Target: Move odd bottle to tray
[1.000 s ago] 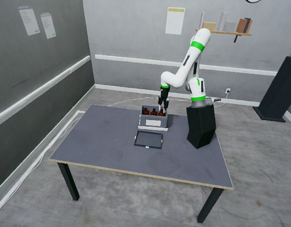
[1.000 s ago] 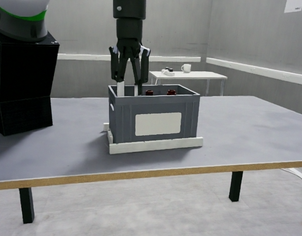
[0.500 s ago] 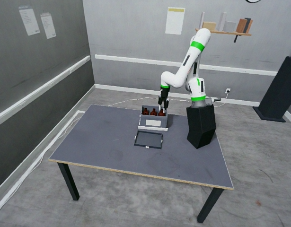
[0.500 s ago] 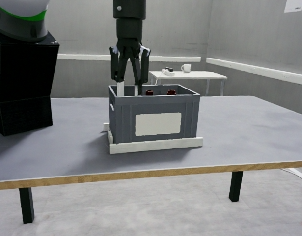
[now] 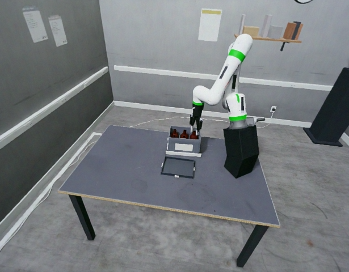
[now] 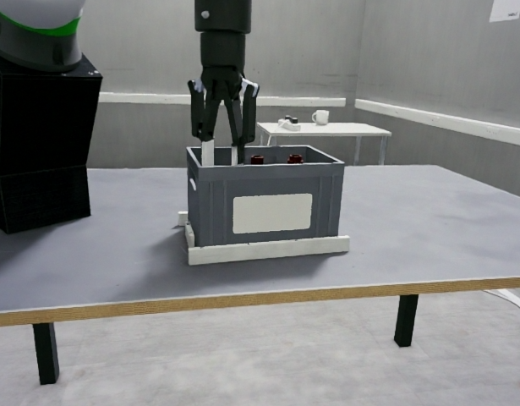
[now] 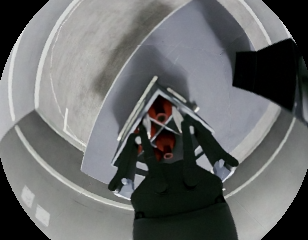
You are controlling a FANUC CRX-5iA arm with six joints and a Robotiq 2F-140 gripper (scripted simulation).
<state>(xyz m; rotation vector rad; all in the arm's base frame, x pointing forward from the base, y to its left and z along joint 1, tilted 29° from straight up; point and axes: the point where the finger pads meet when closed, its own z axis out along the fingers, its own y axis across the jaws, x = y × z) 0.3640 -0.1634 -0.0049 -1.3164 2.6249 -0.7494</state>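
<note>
The grey crate [image 5: 171,145] [image 6: 268,174] stands on the table. Several red-brown bottles stand in it; three tops show in the top view: left [image 5: 175,134], middle [image 5: 184,135] and right [image 5: 193,136]. Two bottle mouths [image 6: 256,159] [image 6: 295,159] show above the rim in the exterior view. My gripper [image 5: 194,130] [image 6: 221,162] [image 7: 160,114] points down, part open, its fingertips inside the crate's end nearest the robot base. In the wrist view a bottle [image 7: 161,107] has its mouth between the fingertips, with gaps visible. Neck thicknesses cannot be told. The dark tray [image 5: 177,167] holds nothing.
White strips [image 5: 183,153] [image 6: 268,250] lie along the crate's foot. The tray lies just beyond the front strip, with small white blocks at its edges. The black robot pedestal [image 5: 241,152] [image 6: 41,192] stands beside the crate. Crate walls and dividers surround the fingertips.
</note>
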